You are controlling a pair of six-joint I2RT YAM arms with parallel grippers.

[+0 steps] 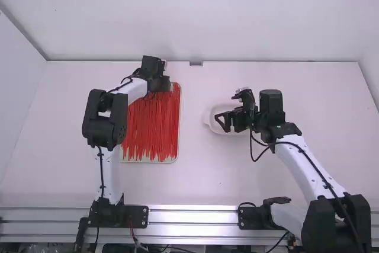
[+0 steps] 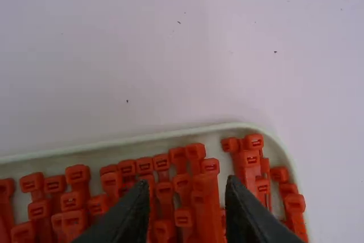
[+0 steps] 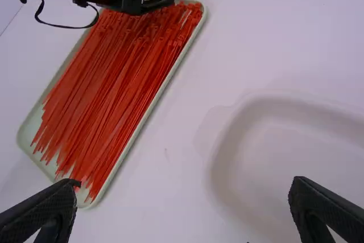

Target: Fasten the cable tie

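Over the tray (image 2: 142, 139) corner, jaws held apart above the cable ties (image 2: 187, 153)

Between the fingers of the left gripper (image 2: 187, 200), which are set moderately apart, the heads of the orange cable ties are seen; nothing is clamped. The ties are piled lengthwise in the pale tray, and its rounded far rim lies just beyond the fingertips. The right gripper (image 3: 183, 211) is spread wide above a white dish (image 3: 296, 135), which is set near the tray's right side but apart from it. Bare white table (image 1: 296, 87) is left around both. A small grey fitting (image 1: 196, 62) is seen at its far edge, against the white wall (image 1: 189, 10).
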